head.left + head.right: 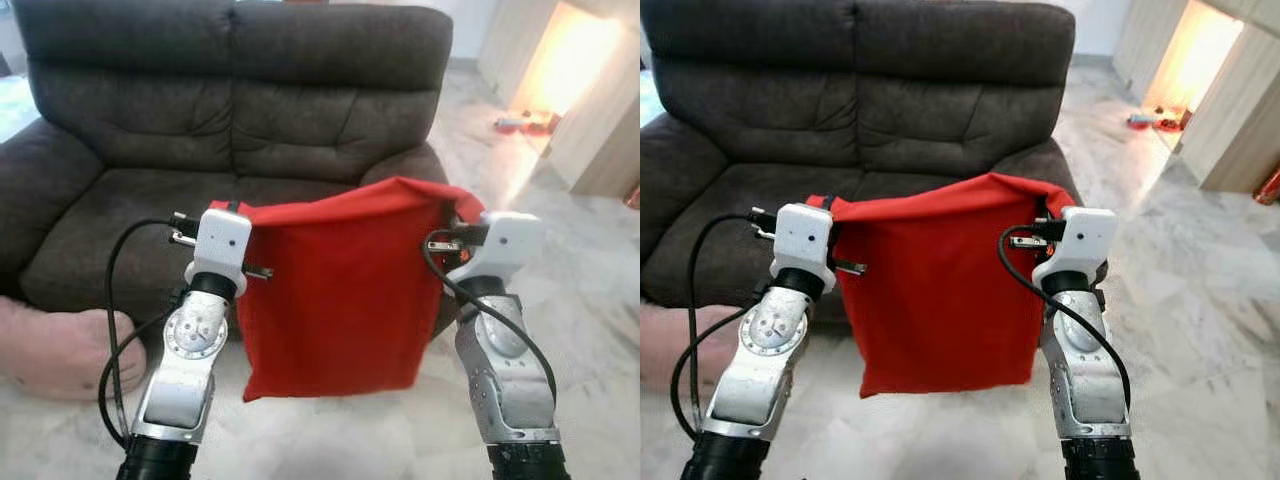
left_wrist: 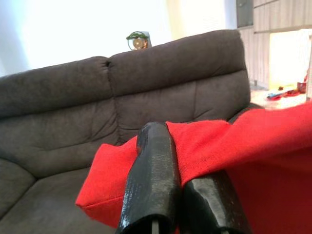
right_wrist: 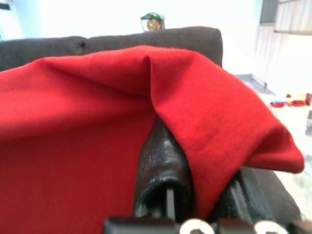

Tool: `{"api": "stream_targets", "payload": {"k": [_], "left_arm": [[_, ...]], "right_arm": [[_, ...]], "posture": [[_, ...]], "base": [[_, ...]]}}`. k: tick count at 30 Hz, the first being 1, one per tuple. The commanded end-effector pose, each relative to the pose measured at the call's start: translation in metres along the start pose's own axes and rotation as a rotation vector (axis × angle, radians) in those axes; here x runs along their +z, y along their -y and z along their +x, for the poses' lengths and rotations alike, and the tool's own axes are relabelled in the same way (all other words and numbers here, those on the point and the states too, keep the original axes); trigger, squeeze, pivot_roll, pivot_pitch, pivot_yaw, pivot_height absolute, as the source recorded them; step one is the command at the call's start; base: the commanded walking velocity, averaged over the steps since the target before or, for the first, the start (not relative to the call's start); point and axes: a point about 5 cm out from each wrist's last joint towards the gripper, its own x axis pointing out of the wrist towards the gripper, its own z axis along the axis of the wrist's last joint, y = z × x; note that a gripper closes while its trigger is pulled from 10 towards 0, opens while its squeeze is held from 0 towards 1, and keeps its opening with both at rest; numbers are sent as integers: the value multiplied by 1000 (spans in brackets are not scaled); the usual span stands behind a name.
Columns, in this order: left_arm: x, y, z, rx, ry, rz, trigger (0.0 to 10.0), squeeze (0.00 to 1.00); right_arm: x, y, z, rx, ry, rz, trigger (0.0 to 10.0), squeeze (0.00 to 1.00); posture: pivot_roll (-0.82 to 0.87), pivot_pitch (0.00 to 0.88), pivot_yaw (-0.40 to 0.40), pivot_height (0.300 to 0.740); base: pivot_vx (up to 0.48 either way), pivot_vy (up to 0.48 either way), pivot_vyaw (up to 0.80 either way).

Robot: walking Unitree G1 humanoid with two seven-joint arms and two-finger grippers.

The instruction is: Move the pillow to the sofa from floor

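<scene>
Both head eyes are looking down toward 12 o'clock at the sofa [image 1: 230, 110]; wrist cameras are peering closely along their fingers, sharing its backrest.

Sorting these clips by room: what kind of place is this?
Most likely a home living room: a dark grey fabric sofa, pale marble-look floor tiles, and a pink cushion on the floor beside the sofa. Both grippers hold up a red pillow.

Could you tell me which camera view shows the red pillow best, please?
The left eye view: the whole pillow hangs between the left tool and right tool, before the sofa. The right eye view matches; wrist views show pinched corners.
</scene>
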Motion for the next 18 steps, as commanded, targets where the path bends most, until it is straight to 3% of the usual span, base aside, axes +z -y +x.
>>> {"api": "stream_targets", "payload": {"k": [1,18], "left_arm": [[22,-2,4,8,96,-16,10000,0],[31,-10,6,24,134,-5,10000,0]], "right_arm": [[18,3,4,-13,82,-5,10000,0],[20,-4,4,20,98,-13,10000,0]], "posture": [[55,19,-55,740],[60,22,-53,740]], "base": [[0,0,0],[0,0,0]]}}
